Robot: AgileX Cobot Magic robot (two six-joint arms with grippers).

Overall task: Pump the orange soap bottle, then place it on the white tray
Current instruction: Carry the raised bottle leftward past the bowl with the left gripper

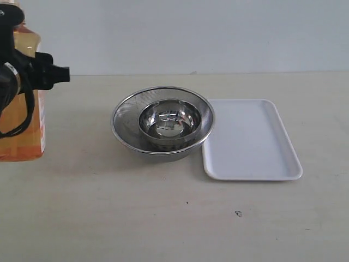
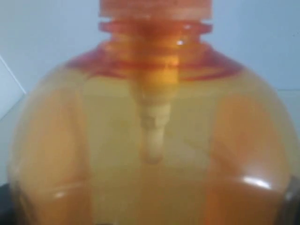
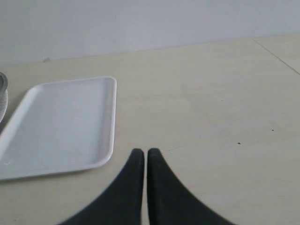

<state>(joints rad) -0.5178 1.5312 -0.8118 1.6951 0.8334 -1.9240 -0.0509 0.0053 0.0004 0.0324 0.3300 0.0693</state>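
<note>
The left pincer is clamping the orange soap bottle, which is upright above the bench. The white tray is lying well to that pincer's right, beyond the steel bowl. The right pincer, closed and empty, is hovering nearer the tray.

The orange soap bottle is upright, far left; white tray flat, right.

Steel bowl nested in wire strainer stands mid-table, squarely between orange soap bottle at far left and white tray. Strainer rim meets tray's left edge, so no lane between them. Tray floor bare and open from above and from the right; table in front of bowl and tray is one wide open strip.
</note>
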